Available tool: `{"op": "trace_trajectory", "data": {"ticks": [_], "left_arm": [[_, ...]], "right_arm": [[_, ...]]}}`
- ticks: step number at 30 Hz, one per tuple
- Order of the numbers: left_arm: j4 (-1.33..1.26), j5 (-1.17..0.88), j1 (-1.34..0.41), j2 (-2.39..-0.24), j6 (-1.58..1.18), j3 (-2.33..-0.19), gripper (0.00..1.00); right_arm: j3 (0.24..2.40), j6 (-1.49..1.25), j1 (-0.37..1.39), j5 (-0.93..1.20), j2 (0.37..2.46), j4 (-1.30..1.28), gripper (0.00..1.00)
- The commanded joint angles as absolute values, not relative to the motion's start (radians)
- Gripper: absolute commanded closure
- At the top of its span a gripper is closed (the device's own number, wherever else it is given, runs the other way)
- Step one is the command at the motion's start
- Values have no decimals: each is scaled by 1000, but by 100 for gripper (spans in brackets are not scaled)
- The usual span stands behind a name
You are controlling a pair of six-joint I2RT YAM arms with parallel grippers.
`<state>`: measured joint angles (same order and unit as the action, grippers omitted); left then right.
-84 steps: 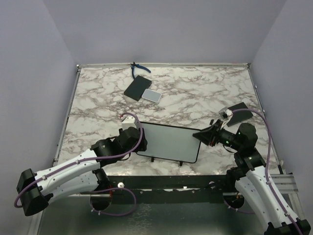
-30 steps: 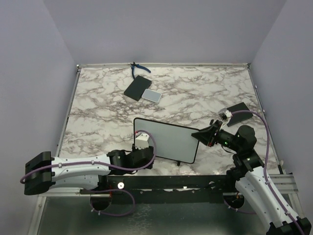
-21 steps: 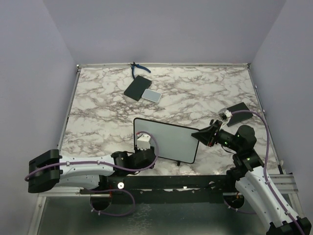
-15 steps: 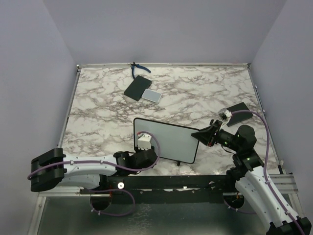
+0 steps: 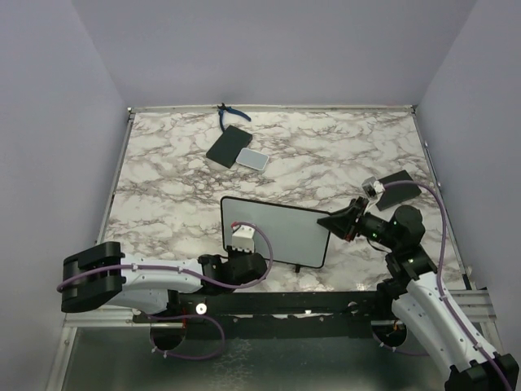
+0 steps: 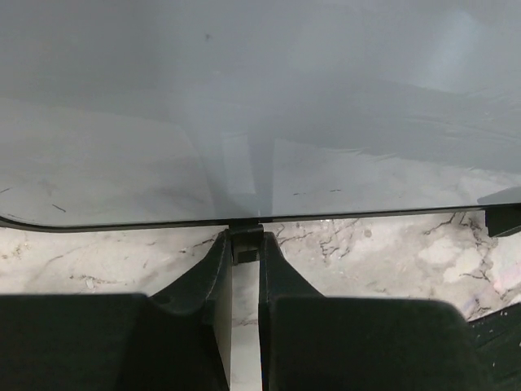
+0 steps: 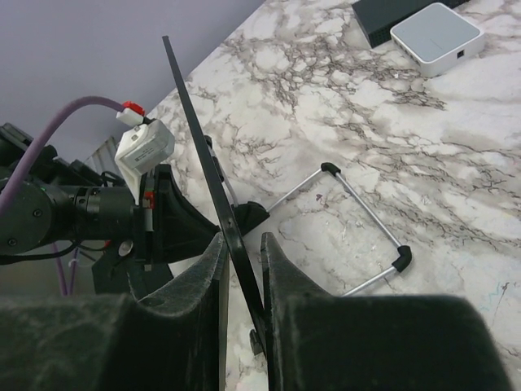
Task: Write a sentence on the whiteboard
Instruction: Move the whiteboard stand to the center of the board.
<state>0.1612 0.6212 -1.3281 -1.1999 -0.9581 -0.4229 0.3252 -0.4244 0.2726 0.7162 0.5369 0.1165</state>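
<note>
Top external view shows the whiteboard (image 5: 275, 230) near the front of the table (image 5: 163, 179), gripped from two sides. On its lower frame edge, the left gripper (image 6: 246, 246) has its jaws nearly closed, pinching a small black tab. The board's white face fills the view beyond those jaws. On its side edge, the right gripper (image 7: 242, 262) has its jaws drawn in on the frame, which passes between them edge-on and tilted up off the marble.

Judgement: this two-point hold is meant to steady or raise the board for writing. No sentence is visible on the face in any view, only faint specks, and neither gripper carries a marker, so writing is not yet begun.

A wire stand (image 7: 358, 213) lies on the marble to the right of the right jaws, apparently hinged from the board's back. It could snag if the board is shifted.

Well beyond both sets of jaws sit a black slab (image 5: 228, 145), a grey-white pad (image 5: 253, 159) just beside it, and blue-handled pliers (image 5: 230, 115). A second black slab (image 5: 399, 181) lies beside the right arm. None of these appears to obstruct the board.
</note>
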Motion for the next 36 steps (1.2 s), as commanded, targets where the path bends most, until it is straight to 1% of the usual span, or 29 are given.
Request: {"op": "trace_trajectory", "data": {"ticks": [1, 5, 10, 18, 24, 28, 32, 36], "left_arm": [[158, 779, -1302, -1249, -1026, -402, 100], [112, 824, -1255, -1247, -1031, -402, 100], [-11, 784, -1163, -1271, -967, -402, 100], [-200, 714, -1027, -1366, -863, -385, 100], [-288, 698, -992, -1458, -812, -427, 100], [-325, 699, -977, -1514, -793, -464, 100], [-339, 697, -971, -1554, -784, -488, 100], [-341, 685, -968, -1565, -784, -488, 100]], "right_arm": [[329, -409, 271, 628, 596, 141, 84], [336, -401, 273, 615, 666, 207, 85], [345, -381, 272, 601, 776, 311, 86], [391, -344, 273, 621, 949, 450, 87], [424, -336, 273, 646, 1082, 551, 88], [448, -301, 273, 627, 1129, 557, 88], [470, -267, 272, 603, 1158, 543, 85], [472, -243, 272, 563, 1160, 520, 79]]}}
